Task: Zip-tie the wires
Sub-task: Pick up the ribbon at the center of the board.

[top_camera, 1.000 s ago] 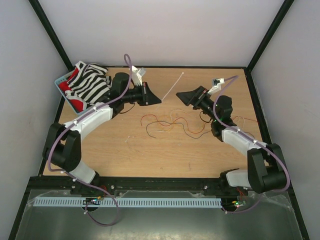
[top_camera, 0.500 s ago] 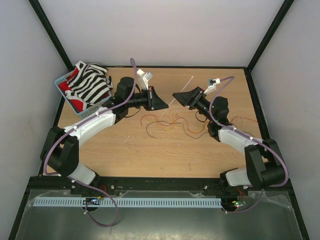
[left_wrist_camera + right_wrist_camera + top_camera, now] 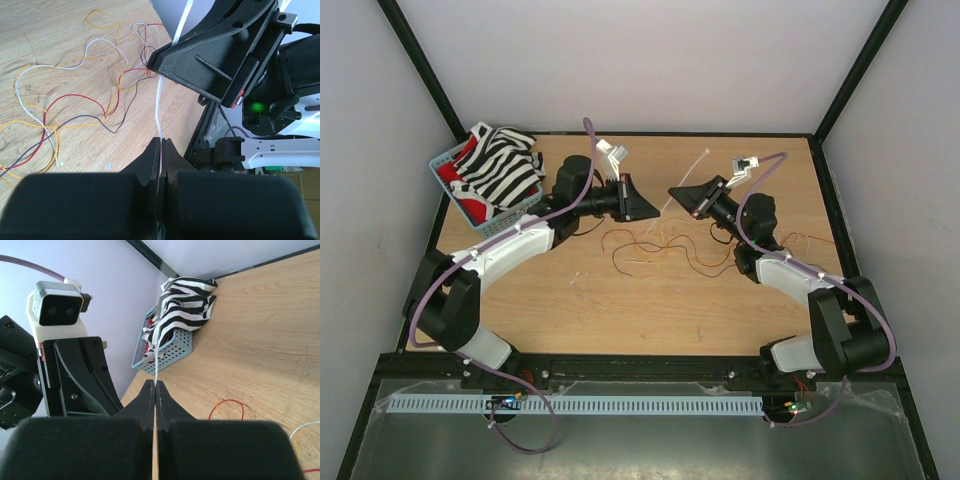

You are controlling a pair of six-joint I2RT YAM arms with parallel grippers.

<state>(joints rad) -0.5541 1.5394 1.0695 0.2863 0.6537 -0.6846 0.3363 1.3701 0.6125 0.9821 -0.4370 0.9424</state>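
The zip tie (image 3: 695, 165) is a thin whitish strip held slanting above the table's middle. My left gripper (image 3: 656, 213) is shut on its lower end, and the strip (image 3: 159, 105) rises straight out of the closed jaws (image 3: 161, 141). My right gripper (image 3: 671, 190) faces it tip to tip, shut on the strip a little higher up (image 3: 155, 384). The zip tie (image 3: 157, 362) pokes out beyond those jaws. The wires (image 3: 660, 245) lie loose on the wood below both grippers, as red, orange, white and dark curly strands (image 3: 75, 110). No gripper touches them.
A light blue perforated basket (image 3: 445, 160) with a black-and-white striped cloth (image 3: 505, 165) stands at the table's back left corner. Black frame posts and pale walls enclose the table. More thin strands trail near the right arm's elbow (image 3: 800, 240).
Both grippers came together over the table's middle. The right gripper, open before, has closed on the zip tie that the left gripper kept holding.
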